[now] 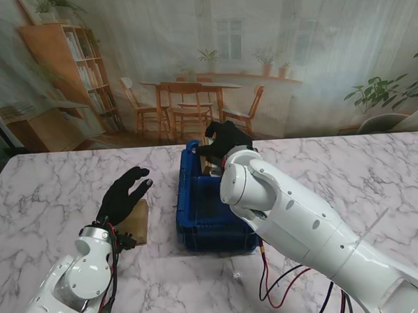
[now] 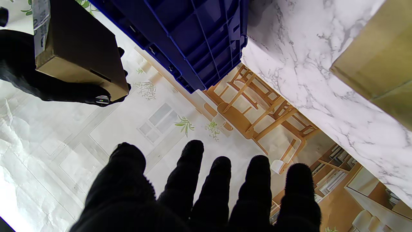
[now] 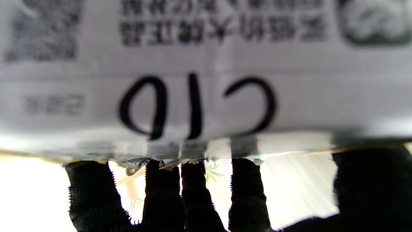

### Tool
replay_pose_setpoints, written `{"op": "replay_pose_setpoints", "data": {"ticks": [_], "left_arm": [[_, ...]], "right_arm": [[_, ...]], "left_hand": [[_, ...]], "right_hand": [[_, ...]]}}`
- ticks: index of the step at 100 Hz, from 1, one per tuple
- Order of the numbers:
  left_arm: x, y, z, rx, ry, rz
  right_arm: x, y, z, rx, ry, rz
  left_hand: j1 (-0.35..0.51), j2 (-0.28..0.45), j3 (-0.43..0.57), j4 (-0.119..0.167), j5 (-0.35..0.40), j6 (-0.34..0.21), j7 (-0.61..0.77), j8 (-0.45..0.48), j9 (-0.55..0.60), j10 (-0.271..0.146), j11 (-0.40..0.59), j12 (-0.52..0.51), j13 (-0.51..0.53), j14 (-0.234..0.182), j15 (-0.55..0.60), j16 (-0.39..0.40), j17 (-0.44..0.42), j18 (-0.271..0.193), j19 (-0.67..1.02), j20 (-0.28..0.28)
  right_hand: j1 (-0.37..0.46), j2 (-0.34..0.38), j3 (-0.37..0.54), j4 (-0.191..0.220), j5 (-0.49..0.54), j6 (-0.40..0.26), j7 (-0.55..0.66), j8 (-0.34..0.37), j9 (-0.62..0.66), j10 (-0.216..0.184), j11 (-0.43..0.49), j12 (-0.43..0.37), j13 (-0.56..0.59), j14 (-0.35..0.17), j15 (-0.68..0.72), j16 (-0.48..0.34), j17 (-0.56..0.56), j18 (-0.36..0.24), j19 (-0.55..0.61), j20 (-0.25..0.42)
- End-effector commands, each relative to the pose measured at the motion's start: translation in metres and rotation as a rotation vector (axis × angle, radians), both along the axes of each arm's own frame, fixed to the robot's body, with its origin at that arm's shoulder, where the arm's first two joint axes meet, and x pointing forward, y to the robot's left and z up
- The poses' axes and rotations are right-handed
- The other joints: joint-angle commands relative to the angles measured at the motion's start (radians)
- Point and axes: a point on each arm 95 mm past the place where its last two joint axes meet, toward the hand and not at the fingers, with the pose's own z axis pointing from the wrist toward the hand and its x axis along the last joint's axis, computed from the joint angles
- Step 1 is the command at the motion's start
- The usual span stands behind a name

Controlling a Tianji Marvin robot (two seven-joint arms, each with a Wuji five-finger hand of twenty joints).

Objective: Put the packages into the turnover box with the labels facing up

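1. Right hand [image 1: 225, 138] fingers clamped on labelled package [image 2: 75, 48], top centre of stand frame, over turnover box [image 1: 205, 209] far rim.
2. Keep label up, lower flat inside.
3. Left hand [image 1: 123, 192] fingers spread, empty, over second package [image 1: 135, 223], lower left.

White marble-veined table top [image 1: 43, 200]. Beyond it, printed backdrop [image 1: 316, 60]: wooden dining table [image 1: 191, 87], chairs [image 1: 189, 105], bookshelf [image 1: 71, 72], bright window [image 1: 229, 37], potted plants [image 1: 381, 91].

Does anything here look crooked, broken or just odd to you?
Nothing looks damaged or spilled. The right hand holds a labelled package over the far end of the blue box. Another brown package lies flat beside the box under the open left hand.
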Motion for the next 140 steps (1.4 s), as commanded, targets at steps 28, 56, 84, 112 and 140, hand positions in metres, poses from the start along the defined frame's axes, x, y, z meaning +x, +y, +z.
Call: {"op": "replay_pose_setpoints", "data": {"ticks": [28, 56, 84, 112, 140], "left_arm": [[-0.003, -0.001, -0.001, 0.003, 0.012, -0.007], [-0.004, 0.0, -0.002, 0.0, 0.011, -0.007], [-0.004, 0.0, -0.002, -0.001, 0.009, -0.007], [-0.004, 0.0, -0.002, -0.002, 0.009, -0.007], [-0.004, 0.0, -0.002, -0.004, 0.008, -0.007]], "right_arm": [[0.012, 0.003, -0.02, -0.034, 0.035, -0.034], [0.021, 0.004, -0.032, -0.055, 0.035, -0.076], [0.026, 0.007, -0.042, -0.059, 0.076, -0.068], [0.02, 0.011, -0.039, -0.029, 0.08, -0.044], [0.003, 0.001, -0.013, 0.022, 0.017, 0.008]], "left_hand": [[0.021, 0.051, -0.025, -0.013, -0.01, -0.01, -0.009, -0.002, -0.014, -0.007, 0.005, 0.008, 0.015, -0.012, 0.02, 0.009, 0.003, -0.001, -0.021, 0.022], [0.02, 0.049, -0.024, -0.013, -0.011, -0.011, -0.009, -0.002, -0.014, -0.008, 0.005, 0.008, 0.015, -0.013, 0.02, 0.009, 0.003, -0.001, -0.021, 0.022], [0.016, 0.048, -0.025, -0.014, -0.012, -0.013, -0.01, -0.003, -0.013, -0.01, 0.005, 0.008, 0.015, -0.015, 0.02, 0.008, 0.002, -0.001, -0.021, 0.022], [0.015, 0.049, -0.025, -0.014, -0.012, -0.014, -0.009, -0.003, -0.014, -0.01, 0.005, 0.008, 0.016, -0.014, 0.02, 0.008, 0.002, -0.002, -0.022, 0.021], [0.015, 0.05, -0.025, -0.014, -0.013, -0.012, -0.009, -0.003, -0.014, -0.009, 0.005, 0.008, 0.016, -0.014, 0.02, 0.008, 0.003, -0.001, -0.021, 0.021]], "right_hand": [[0.157, 0.094, 0.102, -0.019, -0.033, 0.026, -0.016, 0.0, -0.066, 0.027, 0.024, -0.003, 0.038, 0.025, 0.233, 0.033, 0.034, -0.266, 0.273, 0.052], [-0.083, 0.071, -0.064, -0.07, -0.164, 0.094, -0.124, -0.079, -0.071, 0.017, -0.139, -0.082, -0.136, 0.061, 0.07, -0.035, -0.185, -0.145, 0.118, 0.011], [-0.198, 0.09, -0.145, -0.083, -0.248, 0.104, -0.502, -0.255, -0.075, -0.054, -0.602, -0.322, -0.317, 0.054, -0.387, -0.259, -0.521, -0.087, -0.246, -0.241], [-0.195, 0.116, -0.152, -0.084, -0.242, 0.1, -0.587, -0.226, -0.075, -0.061, -0.629, -0.331, -0.295, 0.047, -0.454, -0.277, -0.534, -0.099, -0.277, -0.281], [-0.144, 0.149, -0.197, -0.07, -0.231, 0.097, -0.558, -0.17, -0.071, -0.059, -0.594, -0.321, -0.274, 0.035, -0.474, -0.265, -0.522, -0.158, -0.284, -0.27]]}}
